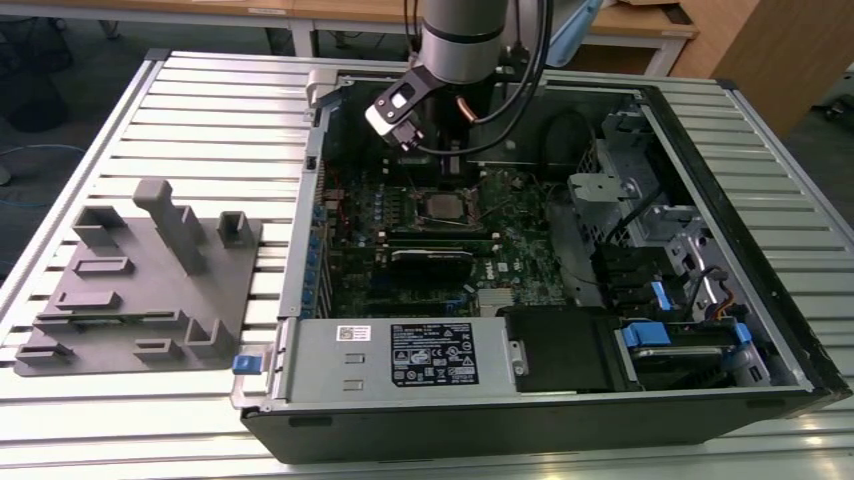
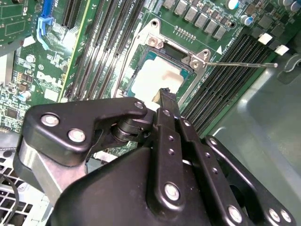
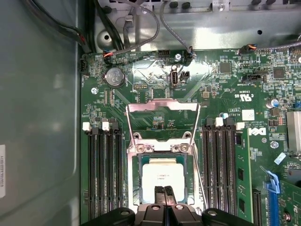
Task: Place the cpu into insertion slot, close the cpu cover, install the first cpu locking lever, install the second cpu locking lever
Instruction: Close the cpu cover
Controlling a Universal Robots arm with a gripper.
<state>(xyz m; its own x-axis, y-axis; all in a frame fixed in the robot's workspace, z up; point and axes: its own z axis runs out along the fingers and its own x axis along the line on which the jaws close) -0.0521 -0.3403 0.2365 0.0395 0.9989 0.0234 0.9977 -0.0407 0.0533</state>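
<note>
Pincer [image 3: 164, 194] is shut tight with nothing in it, its tip poised right over the cpu [image 3: 162, 175]. From where I stand I can't tell whether it touches the metal top.

The cpu lies flat and square inside the slot [image 3: 135, 181], so the placing step looks done to me. The cover [image 3: 162, 106] lies swung back beyond the slot, on the side away from the pincer, with bare board showing through its window. A thin wire lever [image 2: 240, 64] juts out from one corner of the slot, unlatched.

I'd say the work stands at closing the cover. That would call for the pincer to lift clear of the cpu, get behind the cover's free edge and tip it down over the slot without nudging the cpu, with the lever kept out of the way.

Memory slots [image 3: 101, 169] flank the slot on both sides of the green board [image 3: 225, 94]. The board sits in the open case [image 1: 747, 250] on the desk [image 1: 200, 110].
</note>
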